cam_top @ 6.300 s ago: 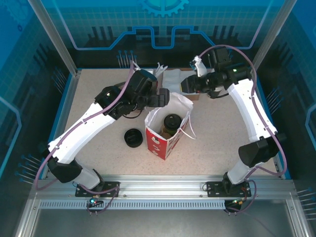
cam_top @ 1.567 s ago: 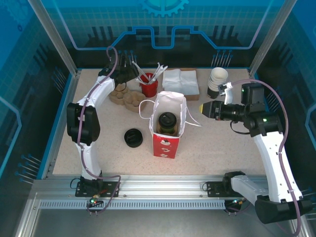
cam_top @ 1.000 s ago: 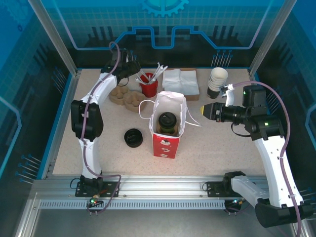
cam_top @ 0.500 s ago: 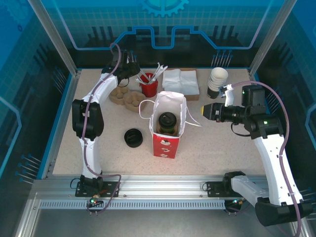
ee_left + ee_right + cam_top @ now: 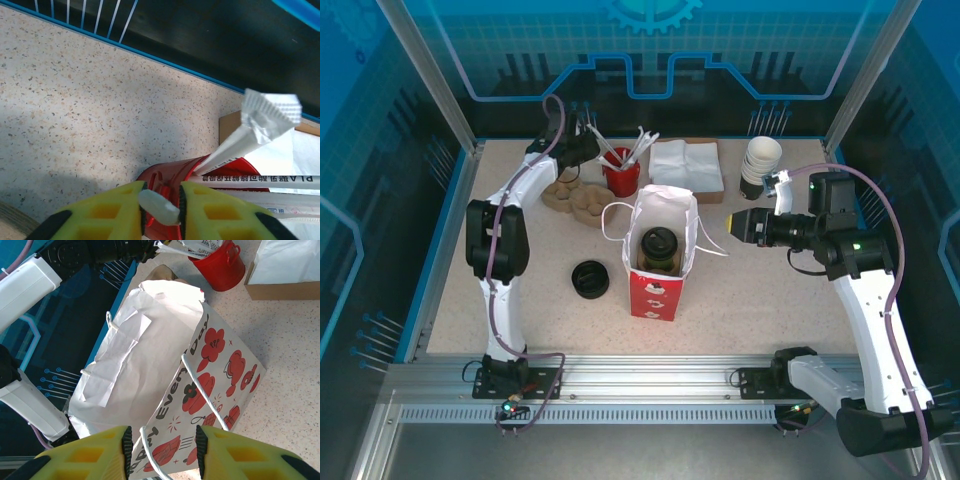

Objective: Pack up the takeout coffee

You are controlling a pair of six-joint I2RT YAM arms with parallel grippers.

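- Your left end effector [image 5: 161, 196] is closing on the tip of a white wrapped stick [image 5: 159, 207], right over the red holder [image 5: 200, 167] near the far edge of the worktop [image 5: 770, 300].
- Your right end effector [image 5: 162, 435] is released, with its fingers apart, close beside the paper bag [image 5: 215, 355].
- The takeout coffee [image 5: 660, 247] stands upright inside that open bag, with its black lid on.

paper bag [image 5: 655, 295] hides most of the takeout coffee [image 5: 660, 243].
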